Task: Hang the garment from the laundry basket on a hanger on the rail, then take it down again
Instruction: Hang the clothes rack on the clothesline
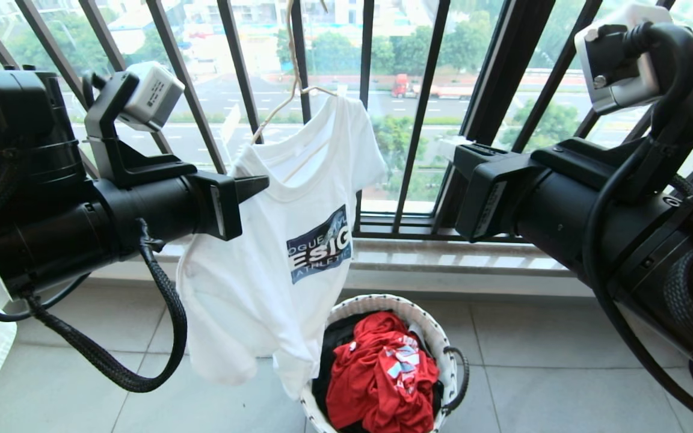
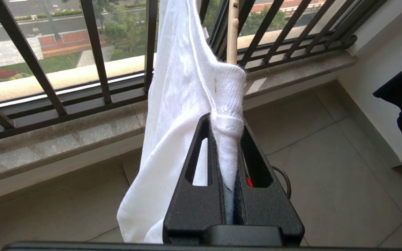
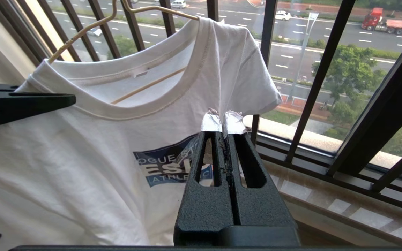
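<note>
White shirt (image 1: 274, 264) hangs askew on the hanger (image 1: 289, 99) above the basket (image 1: 437, 337), one shoulder on, the other pinched in my left claw (image 2: 227, 120). My right claw (image 3: 223, 122), clamped empty, waits just beside the seated sleeve, so right is nearer.

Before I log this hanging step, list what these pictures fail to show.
- Rail: the hanger hook runs off the head view's top edge; what it hangs on is unseen.
- Left gripper tips: wrapped in the T-shirt collar they pinch.
- Chest print: partly behind the shut, empty right gripper.
- Laundry basket: contents under the red garment hidden.
</note>
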